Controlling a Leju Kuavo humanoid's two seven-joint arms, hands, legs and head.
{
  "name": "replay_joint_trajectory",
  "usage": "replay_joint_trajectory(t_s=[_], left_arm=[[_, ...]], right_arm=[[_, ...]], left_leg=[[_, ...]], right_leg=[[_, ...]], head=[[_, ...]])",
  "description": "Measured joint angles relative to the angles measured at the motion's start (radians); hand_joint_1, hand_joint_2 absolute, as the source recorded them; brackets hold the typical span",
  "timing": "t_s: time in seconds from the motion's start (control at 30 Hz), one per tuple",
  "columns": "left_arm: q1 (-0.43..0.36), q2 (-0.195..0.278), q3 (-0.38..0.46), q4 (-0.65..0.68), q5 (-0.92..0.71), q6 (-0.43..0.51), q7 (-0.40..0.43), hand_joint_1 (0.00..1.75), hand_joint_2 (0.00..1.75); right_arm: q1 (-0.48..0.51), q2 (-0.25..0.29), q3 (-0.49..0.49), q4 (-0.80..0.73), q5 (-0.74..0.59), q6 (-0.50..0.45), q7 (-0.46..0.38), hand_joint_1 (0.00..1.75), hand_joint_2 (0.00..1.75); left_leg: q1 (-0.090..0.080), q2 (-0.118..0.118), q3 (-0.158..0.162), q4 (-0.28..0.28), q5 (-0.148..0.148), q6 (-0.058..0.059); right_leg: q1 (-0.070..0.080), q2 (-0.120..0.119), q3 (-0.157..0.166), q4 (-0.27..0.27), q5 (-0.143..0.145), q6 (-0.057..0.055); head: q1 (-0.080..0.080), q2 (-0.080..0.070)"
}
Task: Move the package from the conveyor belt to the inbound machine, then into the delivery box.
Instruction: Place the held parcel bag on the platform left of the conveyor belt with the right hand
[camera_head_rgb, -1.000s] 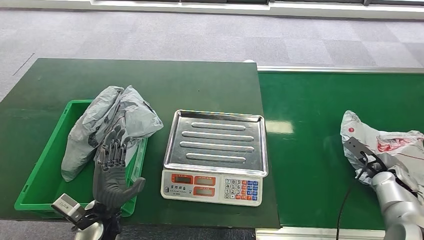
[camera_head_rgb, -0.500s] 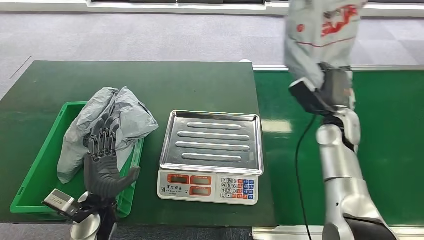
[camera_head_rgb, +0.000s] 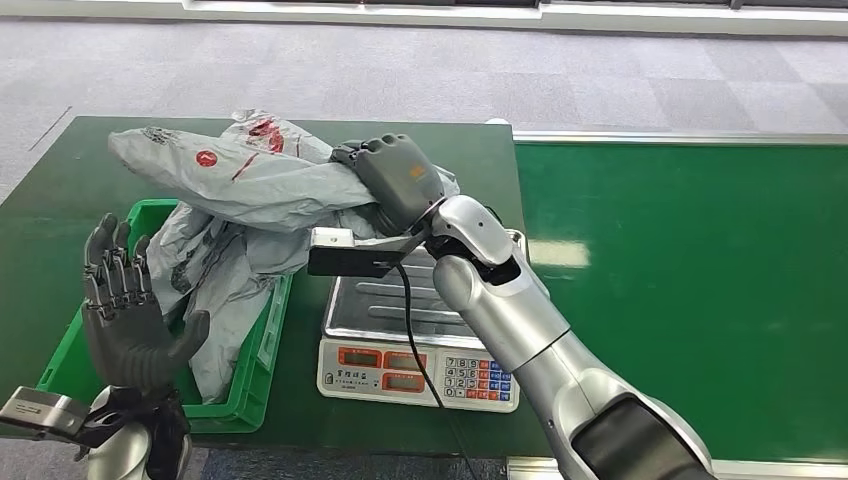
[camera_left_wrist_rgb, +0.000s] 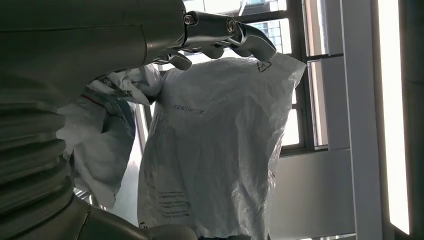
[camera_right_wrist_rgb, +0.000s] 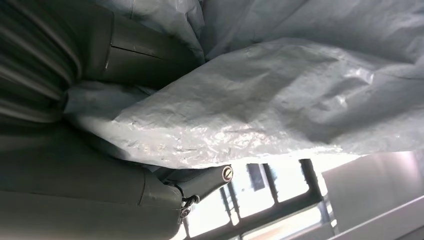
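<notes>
Both hands show overhead: right hand (camera_head_rgb: 392, 178) grips the package (camera_head_rgb: 240, 175) above the green box (camera_head_rgb: 262, 345); left hand (camera_head_rgb: 125, 310) spread; underside print shows from the wrist.

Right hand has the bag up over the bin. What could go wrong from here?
1. The right hand holds the grey plastic mailer bag with red print by one end; the long free end could sag and catch the green plastic bin's rim.
2. A grey bag already fills the bin, so the new one may slide out.
3. The open left hand stands by the bin and could be struck.
</notes>
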Motion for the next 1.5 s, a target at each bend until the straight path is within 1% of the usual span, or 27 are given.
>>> replay_joint_trajectory(t_s=[0.2,0.33,0.4,0.47,0.5,0.53,0.6,0.63,0.67,0.73,0.83,0.9,1.0,1.17,1.23,1.33,1.5], left_arm=[[0.004,0.000,0.010,-0.008,0.000,-0.002,0.000,0.00,1.75],[0.006,0.000,0.010,-0.011,-0.001,-0.002,-0.001,0.00,1.75],[0.008,0.000,0.012,-0.015,-0.005,0.000,-0.004,0.00,1.75],[0.012,0.000,0.020,-0.025,-0.007,0.006,-0.008,0.00,1.75],[0.015,0.000,0.028,-0.033,-0.006,0.010,-0.009,0.00,1.75],[0.017,0.000,0.037,-0.043,-0.005,0.013,-0.008,0.00,1.75],[0.021,0.000,0.059,-0.062,-0.001,0.019,-0.001,0.00,1.75],[0.024,0.000,0.070,-0.072,0.001,0.021,0.003,0.00,1.75],[0.027,0.000,0.079,-0.081,0.002,0.022,0.007,0.00,1.75],[0.033,-0.001,0.096,-0.096,0.002,0.023,0.014,0.00,1.75],[0.035,-0.002,0.109,-0.106,0.000,0.021,0.024,0.00,1.75],[0.033,-0.002,0.110,-0.106,-0.003,0.021,0.031,0.00,1.75],[0.028,-0.002,0.110,-0.106,-0.006,0.021,0.035,0.00,1.75],[0.007,-0.002,0.110,-0.103,-0.009,0.021,0.037,0.00,1.75],[-0.001,-0.002,0.110,-0.102,-0.009,0.017,0.028,0.00,1.75],[-0.010,-0.003,0.102,-0.098,-0.016,0.014,0.005,0.00,1.75],[-0.029,-0.005,0.065,-0.086,-0.084,0.042,-0.009,0.00,1.75]], right_arm=[[-0.009,-0.001,0.025,0.014,-0.013,0.022,-0.009,1.75,1.75],[-0.015,-0.001,0.033,0.023,-0.014,0.029,-0.009,1.65,1.75],[-0.022,-0.001,0.038,0.032,-0.019,0.056,-0.003,1.43,1.75],[-0.034,-0.001,0.053,0.056,-0.024,0.100,0.013,1.24,1.75],[-0.041,-0.001,0.063,0.075,-0.023,0.120,0.026,1.18,1.75],[-0.047,0.000,0.073,0.097,-0.019,0.137,0.041,0.99,1.75],[-0.058,0.001,0.096,0.144,-0.002,0.161,0.078,0.36,1.75],[-0.063,0.002,0.107,0.166,0.008,0.169,0.094,0.11,1.75],[-0.068,0.004,0.117,0.188,0.015,0.176,0.107,0.00,1.75],[-0.072,0.005,0.133,0.221,0.013,0.199,0.111,0.00,1.75],[-0.074,0.002,0.149,0.244,-0.039,0.315,0.059,0.00,1.75],[-0.074,-0.004,0.163,0.248,-0.071,0.380,0.041,0.00,1.75],[-0.077,-0.018,0.175,0.249,-0.121,0.428,0.021,0.00,1.75],[-0.087,-0.048,0.178,0.252,-0.213,0.457,-0.065,0.00,1.75],[-0.083,-0.056,0.177,0.244,-0.264,0.457,-0.123,0.00,1.75],[-0.061,-0.068,0.160,0.188,-0.375,0.477,-0.203,0.00,1.75],[-0.009,-0.084,0.105,0.066,-0.521,0.507,-0.247,0.00,1.75]], left_leg=[[0.000,0.000,0.000,0.000,0.000,0.000],[0.000,0.001,0.000,0.000,0.000,0.000],[0.000,0.001,0.000,0.000,0.000,0.000],[0.001,0.002,0.000,0.000,0.000,0.000],[0.001,0.003,0.000,0.000,0.000,0.000],[0.001,0.003,0.000,0.000,0.000,0.000],[0.001,0.003,0.000,0.000,0.000,0.000],[0.001,0.003,0.000,0.000,0.000,0.000],[0.001,0.003,0.000,0.000,0.000,0.000],[0.001,0.003,0.000,0.000,0.000,0.000],[0.001,0.003,0.000,0.000,0.000,0.000],[0.000,0.003,0.000,0.000,0.000,0.000],[0.000,0.003,0.000,0.000,0.000,0.000],[0.000,0.003,0.000,0.000,0.000,0.000],[0.000,0.004,0.001,0.000,0.000,0.000],[0.000,0.005,0.001,0.001,0.000,0.000],[0.000,0.005,0.001,0.001,0.000,0.000]], right_leg=[[0.000,0.000,0.000,0.000,0.000,0.000],[0.000,0.000,-0.001,0.000,0.000,0.000],[0.001,0.001,-0.001,0.000,0.000,0.000],[0.001,0.002,-0.001,0.000,0.000,0.000],[0.001,0.002,-0.001,0.000,0.000,0.000],[0.001,0.002,-0.001,0.000,0.000,0.000],[0.001,0.002,-0.001,0.000,0.000,0.000],[0.001,0.002,-0.001,0.000,0.000,0.000],[0.001,0.002,-0.001,0.000,0.000,0.000],[0.001,0.002,-0.001,0.000,0.000,0.000],[0.001,0.002,-0.001,0.000,0.000,0.000],[0.000,0.002,-0.001,0.000,0.000,0.000],[0.000,0.002,-0.001,0.000,0.000,0.000],[0.000,0.003,-0.001,0.000,0.001,0.001],[0.000,0.003,-0.002,0.000,0.001,0.001],[0.000,0.004,-0.002,0.000,0.001,0.001],[0.000,0.005,-0.003,0.000,0.001,0.001]], head=[[0.000,0.000],[0.000,0.000],[0.000,0.000],[0.000,0.000],[0.000,0.000],[0.000,0.000],[0.000,0.000],[0.000,0.000],[0.000,0.000],[0.000,0.000],[0.000,0.000],[0.000,0.000],[0.000,0.000],[0.000,0.000],[0.000,0.000],[0.000,0.000],[0.000,0.000]])
